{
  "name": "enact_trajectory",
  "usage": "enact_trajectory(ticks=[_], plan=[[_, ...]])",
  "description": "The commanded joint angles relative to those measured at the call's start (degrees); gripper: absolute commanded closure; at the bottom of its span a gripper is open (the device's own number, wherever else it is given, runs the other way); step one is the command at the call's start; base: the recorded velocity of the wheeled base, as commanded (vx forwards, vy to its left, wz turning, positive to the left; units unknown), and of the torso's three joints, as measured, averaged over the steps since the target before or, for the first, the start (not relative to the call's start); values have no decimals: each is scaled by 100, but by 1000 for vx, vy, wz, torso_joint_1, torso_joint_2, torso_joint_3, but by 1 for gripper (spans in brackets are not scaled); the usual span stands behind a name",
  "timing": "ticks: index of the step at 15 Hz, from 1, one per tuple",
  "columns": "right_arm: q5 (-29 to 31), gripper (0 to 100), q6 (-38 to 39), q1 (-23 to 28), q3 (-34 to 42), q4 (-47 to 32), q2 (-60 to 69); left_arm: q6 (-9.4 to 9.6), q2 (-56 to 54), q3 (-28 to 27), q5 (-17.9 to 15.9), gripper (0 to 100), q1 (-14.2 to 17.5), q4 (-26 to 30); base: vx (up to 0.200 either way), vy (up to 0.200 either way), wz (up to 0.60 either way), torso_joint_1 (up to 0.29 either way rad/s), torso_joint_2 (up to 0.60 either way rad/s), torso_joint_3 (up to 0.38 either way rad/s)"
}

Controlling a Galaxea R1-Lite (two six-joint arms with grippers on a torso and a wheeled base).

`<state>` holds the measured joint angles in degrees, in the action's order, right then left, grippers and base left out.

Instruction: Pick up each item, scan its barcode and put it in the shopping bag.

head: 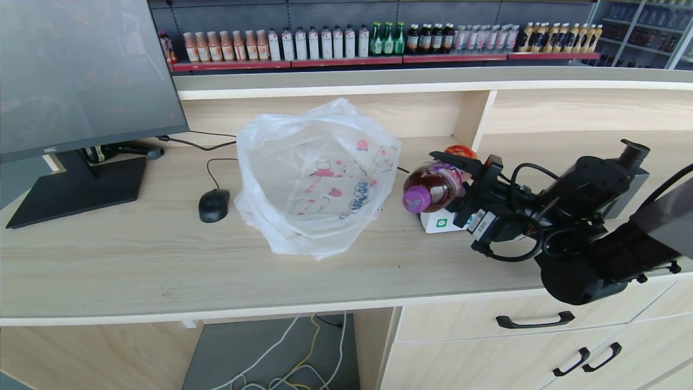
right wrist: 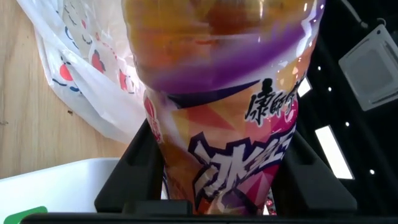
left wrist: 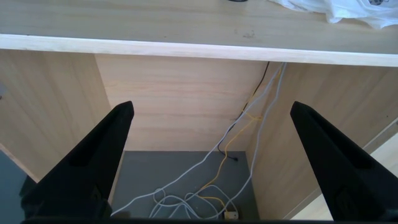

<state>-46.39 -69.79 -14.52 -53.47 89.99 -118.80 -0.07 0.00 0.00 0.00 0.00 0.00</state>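
Observation:
My right gripper (head: 460, 181) is shut on a drink bottle (head: 433, 187) with a purple cap and purple label, held on its side just right of the shopping bag (head: 316, 173), cap pointing at the bag. In the right wrist view the bottle (right wrist: 230, 106) sits between the black fingers (right wrist: 134, 168). The white plastic bag stands open at the counter's middle. A white scanner box (head: 438, 221) sits under the bottle. A red item (head: 460, 151) lies behind it. My left gripper (left wrist: 211, 155) hangs open above counter height, just out past the front edge, facing the cable space.
A monitor (head: 81, 70) on a black stand is at the counter's left, with a handheld scanner (head: 122, 150) behind it and a black mouse (head: 214, 205) beside the bag. A raised shelf wall (head: 476, 119) runs along the back. Drawers (head: 536, 322) sit below at right.

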Motion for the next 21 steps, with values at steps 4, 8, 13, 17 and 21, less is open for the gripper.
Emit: enact_trajectory(ticks=[4,8,13,17,21], plan=[[-2,100,1,2,-6,1,-12,-1,0,0,0,0,0,0,0,0,0,0,0,0],[-2,100,1,-7,-6,1,-12,-1,0,0,0,0,0,0,0,0,0,0,0,0],[7,100,1,-7,-6,1,-21,-1,0,0,0,0,0,0,0,0,0,0,0,0],[15,100,1,-7,-6,1,-21,-1,0,0,0,0,0,0,0,0,0,0,0,0],[7,100,9,-7,-6,1,32,-1,0,0,0,0,0,0,0,0,0,0,0,0]])
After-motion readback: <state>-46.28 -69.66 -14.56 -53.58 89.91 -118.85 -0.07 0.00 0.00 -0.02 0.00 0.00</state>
